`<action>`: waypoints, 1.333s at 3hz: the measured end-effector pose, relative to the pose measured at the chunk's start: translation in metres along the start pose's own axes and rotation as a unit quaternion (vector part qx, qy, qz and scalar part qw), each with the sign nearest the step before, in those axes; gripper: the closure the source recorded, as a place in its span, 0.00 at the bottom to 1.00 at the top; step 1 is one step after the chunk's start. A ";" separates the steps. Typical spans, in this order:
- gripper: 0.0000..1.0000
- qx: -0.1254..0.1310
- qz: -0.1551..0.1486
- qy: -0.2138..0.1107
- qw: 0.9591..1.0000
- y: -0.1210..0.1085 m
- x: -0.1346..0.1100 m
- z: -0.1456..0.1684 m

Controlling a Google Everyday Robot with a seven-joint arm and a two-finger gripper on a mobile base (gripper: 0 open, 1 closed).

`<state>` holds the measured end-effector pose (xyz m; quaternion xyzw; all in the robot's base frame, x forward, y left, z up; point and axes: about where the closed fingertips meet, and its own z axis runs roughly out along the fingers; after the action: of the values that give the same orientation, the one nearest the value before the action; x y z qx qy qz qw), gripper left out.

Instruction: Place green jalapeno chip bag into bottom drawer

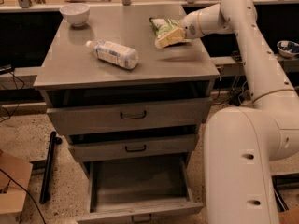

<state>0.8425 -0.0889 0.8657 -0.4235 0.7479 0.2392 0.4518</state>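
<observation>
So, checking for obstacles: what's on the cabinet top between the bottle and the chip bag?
Only bare cabinet top, in the camera view, lies between the bottle and the chip bag. The gripper is at the bag's near right edge.

Materials: mostly grey metal and white plastic.
Surface [93,66] and bottom drawer [140,183]: smooth matt grey metal. Green jalapeno chip bag [163,25]: crinkly glossy film. Bottle [114,54]: clear plastic, white label. Bowl [74,14]: glossy white. Gripper [171,35], at the bag, far right of the surface: matt tan. Arm shell [243,162]: smooth white plastic.
</observation>
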 end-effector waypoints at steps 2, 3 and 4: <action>0.00 -0.019 0.043 -0.025 0.999 -0.010 0.016 0.017; 0.18 -0.024 0.053 -0.015 0.998 -0.009 0.024 0.019; 0.42 -0.022 0.048 -0.007 0.999 -0.009 0.022 0.017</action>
<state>0.8531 -0.0898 0.8385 -0.3951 0.7586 0.2805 0.4356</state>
